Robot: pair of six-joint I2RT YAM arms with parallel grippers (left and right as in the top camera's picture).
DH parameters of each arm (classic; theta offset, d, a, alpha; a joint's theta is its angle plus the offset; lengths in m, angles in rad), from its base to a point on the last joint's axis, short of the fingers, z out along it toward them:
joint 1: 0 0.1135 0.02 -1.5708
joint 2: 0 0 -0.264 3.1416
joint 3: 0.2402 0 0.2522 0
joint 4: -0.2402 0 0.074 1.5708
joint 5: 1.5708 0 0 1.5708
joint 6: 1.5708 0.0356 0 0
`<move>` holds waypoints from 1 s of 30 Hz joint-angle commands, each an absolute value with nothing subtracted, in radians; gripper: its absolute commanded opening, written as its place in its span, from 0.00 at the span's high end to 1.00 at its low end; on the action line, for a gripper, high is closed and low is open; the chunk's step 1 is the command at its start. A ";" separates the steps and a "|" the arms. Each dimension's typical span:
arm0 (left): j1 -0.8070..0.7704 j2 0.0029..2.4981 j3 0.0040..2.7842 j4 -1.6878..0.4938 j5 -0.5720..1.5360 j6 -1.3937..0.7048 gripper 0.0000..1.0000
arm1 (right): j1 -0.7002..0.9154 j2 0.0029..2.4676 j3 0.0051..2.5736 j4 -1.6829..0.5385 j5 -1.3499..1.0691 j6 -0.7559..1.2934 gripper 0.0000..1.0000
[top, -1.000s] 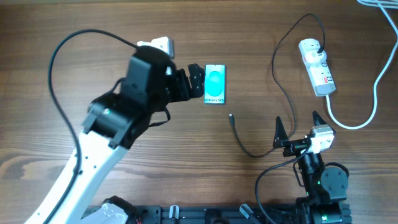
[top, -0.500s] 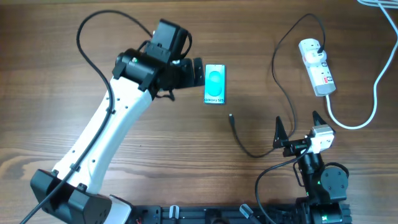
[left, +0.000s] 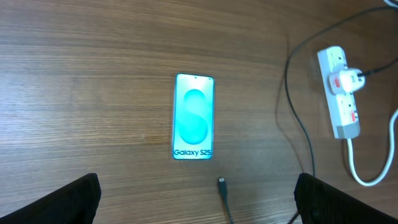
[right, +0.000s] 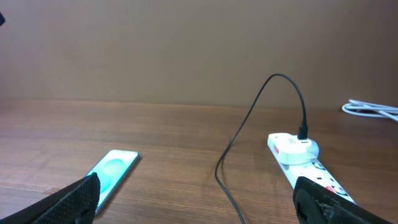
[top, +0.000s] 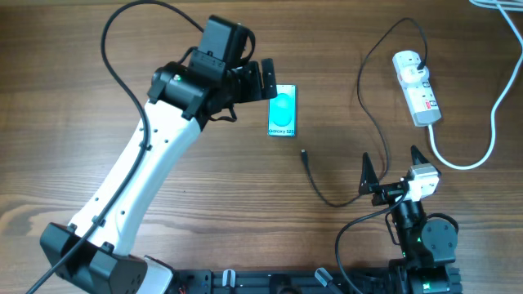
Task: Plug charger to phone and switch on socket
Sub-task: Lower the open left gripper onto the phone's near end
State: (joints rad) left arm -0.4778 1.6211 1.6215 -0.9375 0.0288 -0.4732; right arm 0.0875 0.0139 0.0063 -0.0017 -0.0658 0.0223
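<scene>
Glowing cyan, the flat rectangular phone [left: 193, 117] rests on a wood-grain table [left: 81, 81].

Flat cyan-screened phone [top: 282, 110] lies mid-table on brown wooden table [top: 82, 98]; thin black charger cable [top: 306, 158] ends near its 5 o'clock; white elongated plastic power strip [top: 417, 98] lies well apart at 3 o'clock.

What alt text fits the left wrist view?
A Galaxy S25 phone lies screen-up on a wooden table, the charger's connector tip unplugged near its labelled end. The socket strip sits upper right; left gripper jaws open.
</scene>
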 commanded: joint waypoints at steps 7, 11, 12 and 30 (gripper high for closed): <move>-0.567 1.703 1.637 -0.870 0.045 -0.483 0.00 | 0.092 0.014 0.006 0.000 -0.056 0.029 0.00; -0.597 1.722 1.637 -0.823 0.044 -0.482 0.00 | 0.092 0.014 0.006 0.000 -0.056 0.029 0.00; -0.601 1.723 1.637 -0.815 0.044 -0.482 0.00 | 0.092 0.014 0.006 0.000 -0.056 0.029 0.00; -0.606 1.732 1.637 -0.795 0.044 -0.482 0.00 | 0.092 0.014 0.005 0.000 -0.056 0.028 0.01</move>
